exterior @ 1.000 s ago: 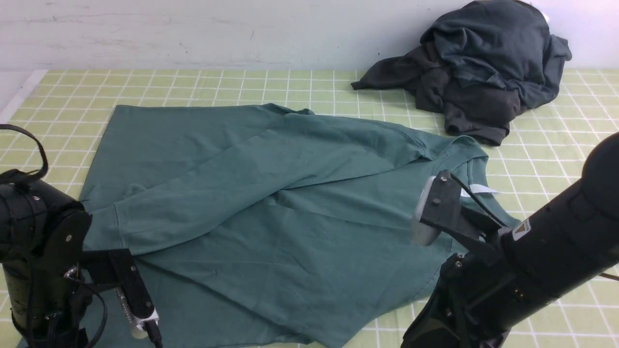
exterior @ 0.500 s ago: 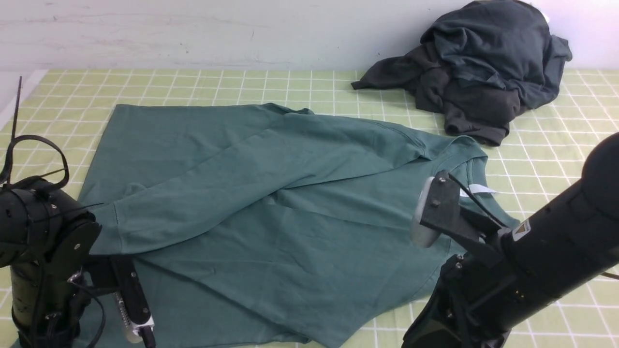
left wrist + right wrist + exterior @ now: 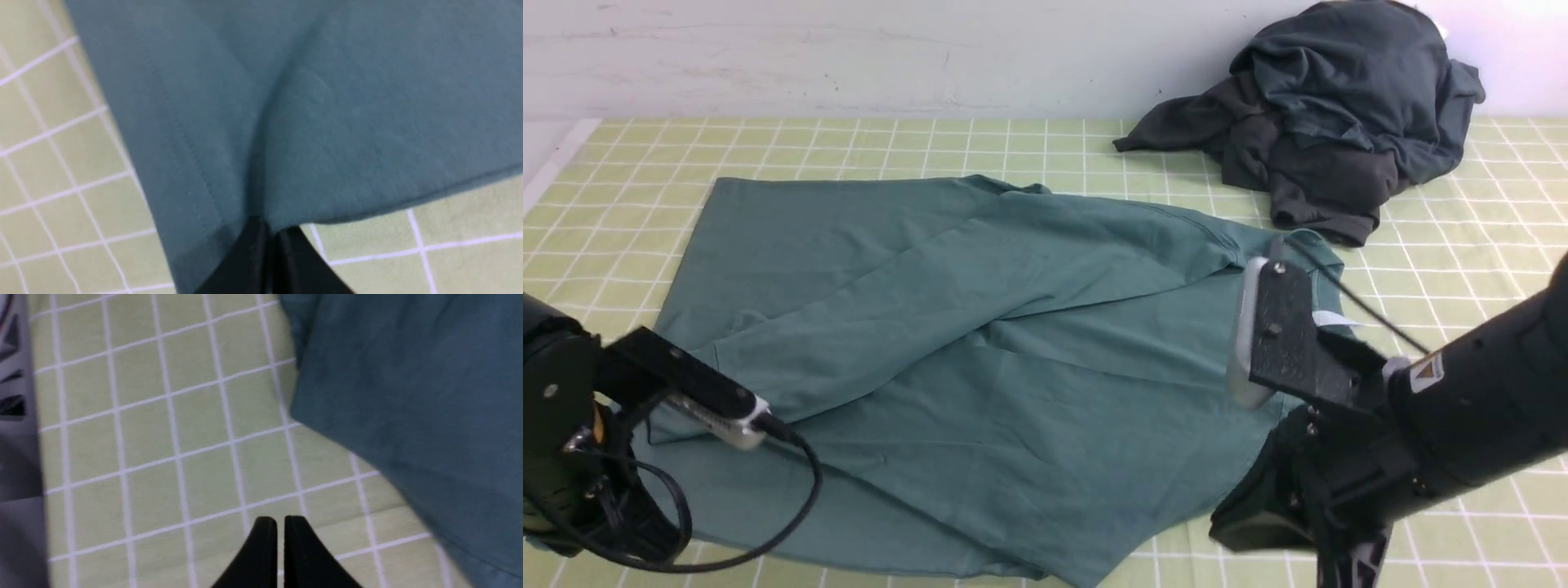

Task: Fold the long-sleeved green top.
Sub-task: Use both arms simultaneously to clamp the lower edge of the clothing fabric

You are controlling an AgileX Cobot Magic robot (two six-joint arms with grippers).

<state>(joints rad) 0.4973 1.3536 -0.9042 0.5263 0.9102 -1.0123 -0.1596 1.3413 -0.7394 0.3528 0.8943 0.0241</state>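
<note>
While the green long-sleeved top lies spread across the middle of the checked yellow-green mat, its hem points to the robot's left and its collar to the right, and one sleeve is folded slantwise over the body. A small white neck label shows inside the collar, partly behind the right arm; no writing on it can be read. On that arm sits a small orange triangular sticker, too small to read. In the left wrist view the left gripper is clenched on the top's near edge, beside a stitched hem, and the cloth puckers into the pinched tips. The right gripper has its tips drawn together over bare mat, just beside the top, grasping nothing. A heap of dark garments lies at the far right, apart from the top.
</note>
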